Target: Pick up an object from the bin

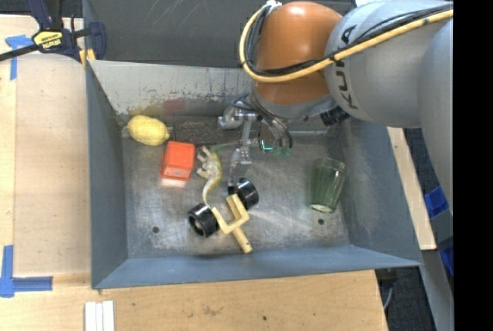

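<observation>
My gripper (258, 148) hangs below the orange dome over the back middle of the bin, open, with nothing seen held between its fingers. One fingertip (241, 157) points down just above a wooden toy axle with two black wheels (224, 214) in the front middle. A small pale yellow curled piece (209, 165) lies just left of that fingertip. A thin green thing (271, 147) lies under the gripper; I cannot tell what it is.
An orange block (178, 162) and a yellow lemon (148, 130) lie at the left. A see-through green cup (326, 184) lies on its side at the right. The arm and dome cover the bin's back right.
</observation>
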You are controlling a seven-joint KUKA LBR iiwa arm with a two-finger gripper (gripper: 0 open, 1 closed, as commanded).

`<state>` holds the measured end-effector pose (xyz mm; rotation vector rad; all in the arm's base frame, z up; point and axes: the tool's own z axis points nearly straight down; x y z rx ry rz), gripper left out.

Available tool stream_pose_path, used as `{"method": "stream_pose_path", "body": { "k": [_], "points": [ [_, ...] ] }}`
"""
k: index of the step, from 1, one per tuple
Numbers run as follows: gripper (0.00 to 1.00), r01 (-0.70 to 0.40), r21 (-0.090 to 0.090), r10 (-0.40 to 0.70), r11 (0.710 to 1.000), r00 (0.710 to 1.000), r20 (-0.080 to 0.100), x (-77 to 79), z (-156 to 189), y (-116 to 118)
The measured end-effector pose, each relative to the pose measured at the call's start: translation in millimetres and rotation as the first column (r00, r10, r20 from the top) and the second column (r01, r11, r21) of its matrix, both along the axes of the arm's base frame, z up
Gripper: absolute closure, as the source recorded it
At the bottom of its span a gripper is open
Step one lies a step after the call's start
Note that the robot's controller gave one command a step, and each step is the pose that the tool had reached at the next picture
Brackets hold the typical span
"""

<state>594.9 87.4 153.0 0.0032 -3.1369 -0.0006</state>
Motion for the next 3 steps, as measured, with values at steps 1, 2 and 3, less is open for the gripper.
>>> {"method": "stream_pose_path", "body": {
  "k": [1, 2, 3],
  "points": [
    [0.00, 0.001, 0.001, -0.001, 1.000, 1.000, 0.008, 1.9, 4.1, -0.2],
    [0.00, 0.018, 0.000, -0.018, 1.000, 1.000, 0.007, -22.8, 3.5, 23.4],
    [0.00, -0.059, 0.000, 0.059, 0.998, 0.998, 0.008, -26.5, 0.1, 37.4]
  ]
}}
